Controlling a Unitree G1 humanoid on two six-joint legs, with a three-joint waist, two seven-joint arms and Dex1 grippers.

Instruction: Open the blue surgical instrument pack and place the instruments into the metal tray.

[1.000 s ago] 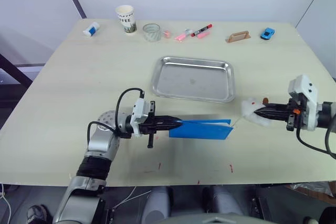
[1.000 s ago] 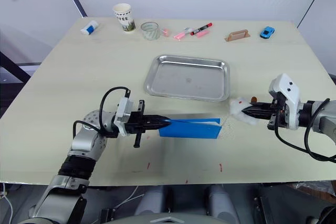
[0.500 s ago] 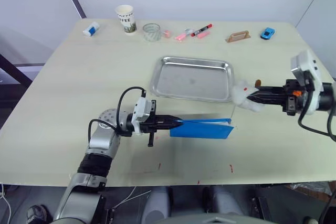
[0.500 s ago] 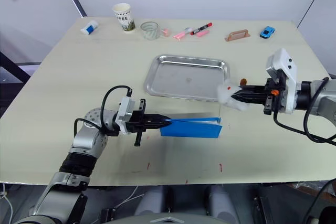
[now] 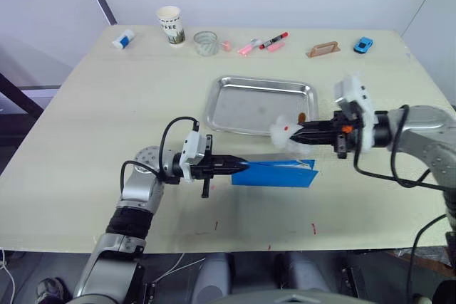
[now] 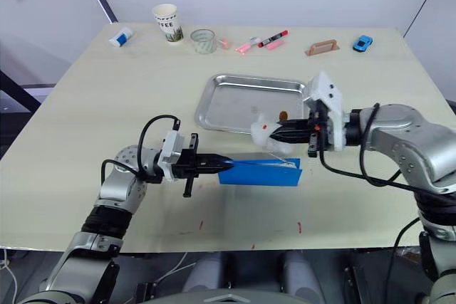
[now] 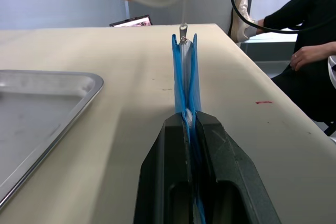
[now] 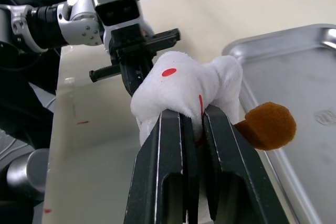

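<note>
Nearest the robot, the left gripper (image 5: 241, 166) reaches level across the counter (image 5: 107, 119), its jaws clenched on the left end of the one blue surgical instrument pack (image 5: 274, 174), which stands on edge just in front of the metal tray (image 5: 261, 107). The right gripper (image 5: 291, 133), arm bent inward from the right, has its jaws clamped on one white plush toy (image 5: 281, 131) with red marks and a brown patch. It has swung left from beyond the tray's corner and now hovers over the tray's near right rim, above the pack. At the far edge sit one paper cup (image 5: 170, 25), one glass (image 5: 205, 43), a few markers (image 5: 262, 44) and one blue toy car (image 5: 363, 45).
</note>
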